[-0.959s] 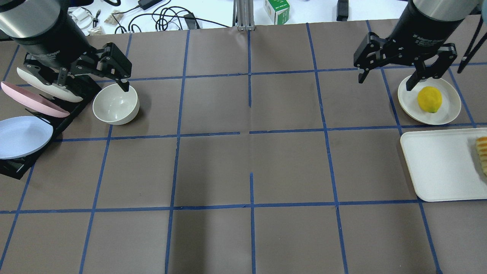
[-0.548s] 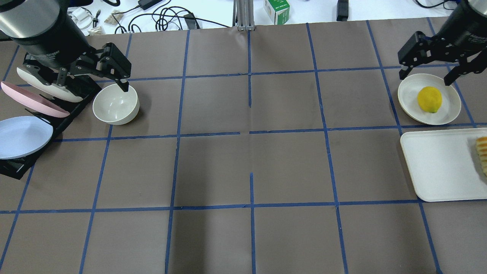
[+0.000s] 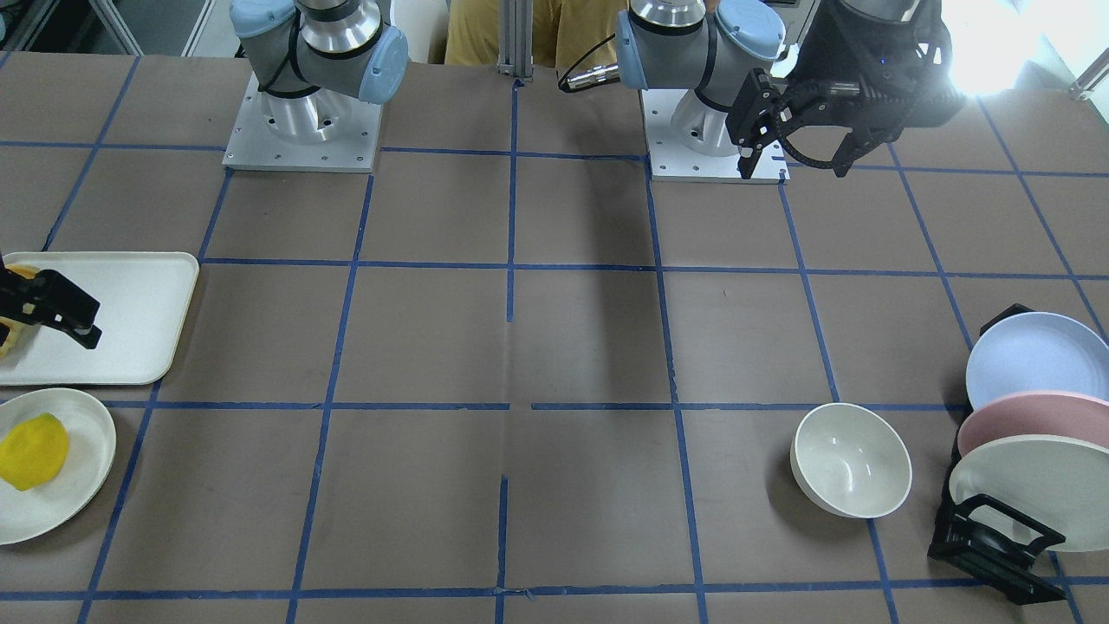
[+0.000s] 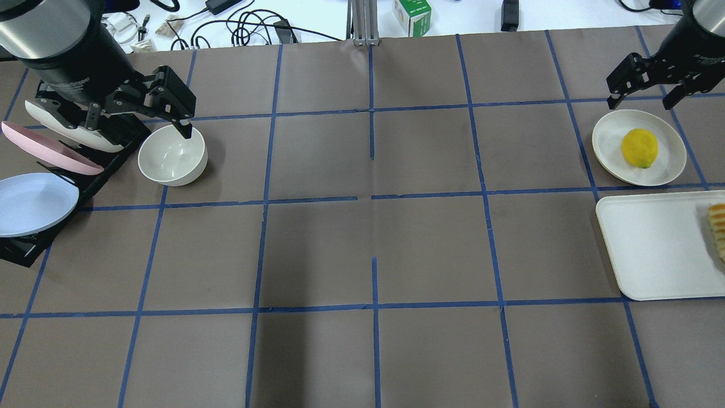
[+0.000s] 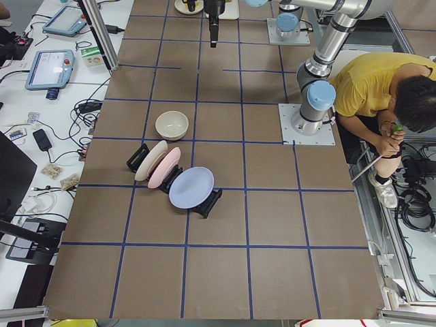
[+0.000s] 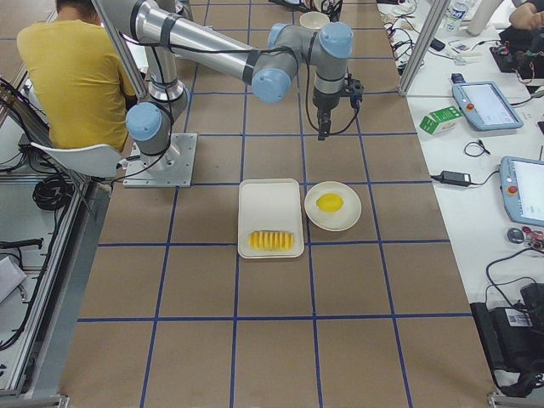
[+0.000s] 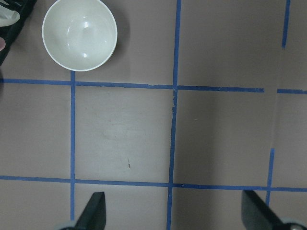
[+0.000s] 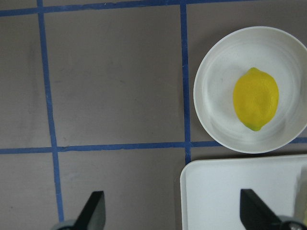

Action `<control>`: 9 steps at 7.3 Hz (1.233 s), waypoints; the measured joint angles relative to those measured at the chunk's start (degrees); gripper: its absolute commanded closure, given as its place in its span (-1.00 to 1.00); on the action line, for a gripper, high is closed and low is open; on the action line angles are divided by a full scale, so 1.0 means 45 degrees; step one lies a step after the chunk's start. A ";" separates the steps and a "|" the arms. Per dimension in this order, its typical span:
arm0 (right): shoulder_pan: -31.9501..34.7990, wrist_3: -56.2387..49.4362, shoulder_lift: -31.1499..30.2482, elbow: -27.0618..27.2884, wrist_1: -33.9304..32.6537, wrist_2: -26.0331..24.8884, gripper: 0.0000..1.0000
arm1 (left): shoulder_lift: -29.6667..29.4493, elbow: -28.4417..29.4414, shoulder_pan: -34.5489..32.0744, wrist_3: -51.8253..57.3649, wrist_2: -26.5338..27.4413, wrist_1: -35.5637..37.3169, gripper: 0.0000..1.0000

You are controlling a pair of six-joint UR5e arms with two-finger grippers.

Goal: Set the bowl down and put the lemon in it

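The cream-white bowl (image 4: 171,156) stands upright and empty on the table's left, next to the plate rack; it also shows in the front view (image 3: 852,472) and the left wrist view (image 7: 79,34). The yellow lemon (image 4: 639,148) lies on a flat cream plate (image 4: 606,150) at the right, also in the right wrist view (image 8: 255,98). My left gripper (image 4: 139,127) is open and empty, held high above the table near the bowl (image 3: 793,165). My right gripper (image 4: 640,105) is open and empty, raised beyond the plate's far edge.
A black rack holds cream, pink and blue plates (image 4: 39,198) at the far left. A white tray (image 4: 651,249) with ridged yellow-orange sliced food (image 4: 718,229) lies in front of the lemon's plate. Cables and a small box lie beyond the table's far edge.
My right gripper has moved from over the plate's far-left rim to the right and down, closer to the lemon. The left gripper has barely moved. Bowl and lemon are unmoved.
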 measured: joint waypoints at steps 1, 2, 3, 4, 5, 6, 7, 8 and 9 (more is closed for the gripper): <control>-0.0306 -0.1066 0.0629 -0.0010 -0.0779 -0.0007 -1.00 | -0.0200 -0.0059 0.0336 0.0597 0.0010 0.0031 -1.00; -0.0572 -0.2115 0.1254 -0.0018 -0.1693 -0.0042 -1.00 | -0.0596 -0.0112 0.1056 0.1397 0.0003 0.0247 -1.00; -0.0818 -0.2850 0.1774 -0.0028 -0.2402 -0.0098 -1.00 | -0.1212 -0.0196 0.1957 0.1908 -0.0051 0.0825 -1.00; -0.1046 -0.3285 0.2215 -0.0052 -0.2911 -0.0147 -1.00 | -0.2013 -0.0290 0.2674 0.2260 -0.0108 0.1617 -1.00; -0.1184 -0.3649 0.2668 -0.0076 -0.3573 -0.0257 -1.00 | -0.2997 -0.0340 0.3095 0.2602 -0.0128 0.2681 -1.00; -0.1247 -0.3939 0.3093 -0.0061 -0.4219 -0.0454 -1.00 | -0.4029 -0.0356 0.3342 0.2985 -0.0130 0.3859 -1.00; -0.1289 -0.4054 0.3434 -0.0030 -0.4585 -0.0640 -1.00 | -0.5028 -0.0357 0.3520 0.3395 -0.0134 0.4972 -1.00; -0.1345 -0.4059 0.3693 -0.0010 -0.4730 -0.0808 -1.00 | -0.5907 -0.0361 0.3614 0.3679 -0.0137 0.5934 -1.00; -0.1388 -0.3978 0.3941 0.0002 -0.4775 -0.0931 -1.00 | -0.6579 -0.0359 0.3652 0.3879 -0.0106 0.6684 -1.00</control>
